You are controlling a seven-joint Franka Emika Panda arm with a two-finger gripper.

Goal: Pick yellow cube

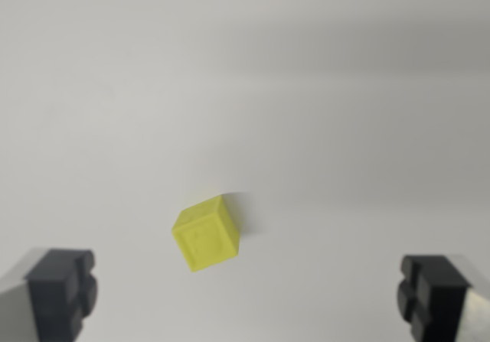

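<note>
Left finger: a black, blocky rubber pad on a grey metal finger is showing at the bottom corner on the wrist view's left, and it is touching nothing.
Surface: a plain, pale grey-white tabletop is filling the whole wrist view, with a soft darker band of shade lying across the upper part.
Cube: the small yellow cube with faintly embossed faces is sitting on the tabletop a little left of centre and low in the picture, turned so that one corner is pointing toward the camera.
Shadow: a faint grey shadow is falling just beside the cube on its right side.
Cube and fingers: the cube is lying between the two pads but higher in the picture than both, nearer the left pad than the right one, and apart from each.
Right finger: a matching black pad on a grey metal finger is showing at the bottom corner on the wrist view's right, also touching nothing.
Gripper: the gripper is standing spread wide, its jaws far apart, and it is gripping nothing at all.
</note>
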